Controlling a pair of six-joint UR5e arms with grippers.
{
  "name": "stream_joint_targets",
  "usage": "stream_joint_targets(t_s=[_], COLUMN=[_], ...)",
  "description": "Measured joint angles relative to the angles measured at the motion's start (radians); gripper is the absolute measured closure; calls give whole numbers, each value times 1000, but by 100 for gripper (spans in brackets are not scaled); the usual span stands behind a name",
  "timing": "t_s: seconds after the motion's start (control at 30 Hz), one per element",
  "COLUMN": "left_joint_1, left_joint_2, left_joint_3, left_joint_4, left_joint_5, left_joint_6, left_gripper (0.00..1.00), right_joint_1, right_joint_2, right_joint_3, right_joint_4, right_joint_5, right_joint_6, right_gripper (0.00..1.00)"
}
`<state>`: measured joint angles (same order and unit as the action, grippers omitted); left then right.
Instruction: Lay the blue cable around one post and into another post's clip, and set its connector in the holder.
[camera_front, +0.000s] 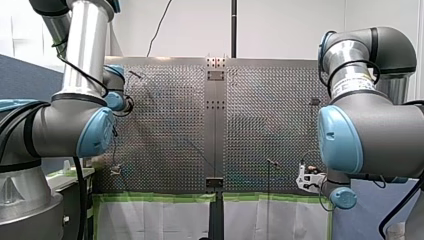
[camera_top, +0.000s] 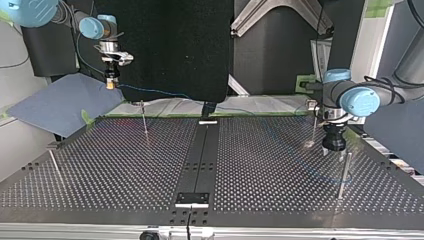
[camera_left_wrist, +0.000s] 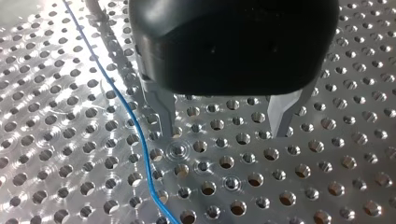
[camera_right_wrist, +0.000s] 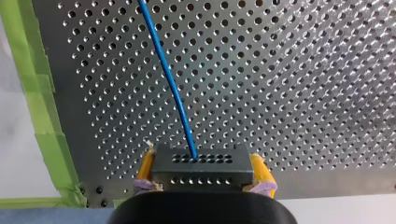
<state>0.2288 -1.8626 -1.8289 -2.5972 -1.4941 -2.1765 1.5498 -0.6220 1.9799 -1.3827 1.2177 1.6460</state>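
Observation:
My right gripper (camera_right_wrist: 203, 157) is shut, its yellow pads on the sides of a dark connector block (camera_right_wrist: 201, 170). The blue cable (camera_right_wrist: 170, 79) runs out of the block, away over the perforated table. In the top view this gripper (camera_top: 111, 80) hangs above the table's far left corner, and the cable (camera_top: 160, 92) trails from it to the right. My left gripper (camera_left_wrist: 226, 130) stands open just above the plate, nothing between its metal fingers (camera_left_wrist: 164, 109). The cable (camera_left_wrist: 140, 135) lies on the plate beside one finger. In the top view the left gripper (camera_top: 332, 149) is at the right, between two posts.
Thin upright posts stand on the table: one (camera_top: 144, 122) at the far left, one (camera_top: 55, 165) at the left edge, two at the right (camera_top: 342, 175) (camera_top: 314, 127). A dark centre strip carries a black bracket (camera_top: 192, 198) near the camera. Green tape (camera_right_wrist: 42, 102) edges the plate.

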Motion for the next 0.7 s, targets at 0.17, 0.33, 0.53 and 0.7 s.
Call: stream_joint_targets(t_s=[0.17,0.33,0.53,0.7], left_joint_1=[-2,-2,-3,-1], left_joint_2=[0,0,0,0], left_joint_3=[0,0,0,0], left_joint_4=[1,1,0,-25], left_joint_5=[-6,-10,-11,-14], left_joint_6=[11,3,-9,-22], left_gripper=[0,0,0,0], right_joint_1=[-1,-1,0,3], right_joint_2=[-1,-1,-2,-1], right_joint_3=[0,-3,-19,-24], right_joint_4=[23,31,45,52], right_joint_5=[29,41,20,12], right_joint_6=[7,8,6,8], right_gripper=[100,100,100,100])
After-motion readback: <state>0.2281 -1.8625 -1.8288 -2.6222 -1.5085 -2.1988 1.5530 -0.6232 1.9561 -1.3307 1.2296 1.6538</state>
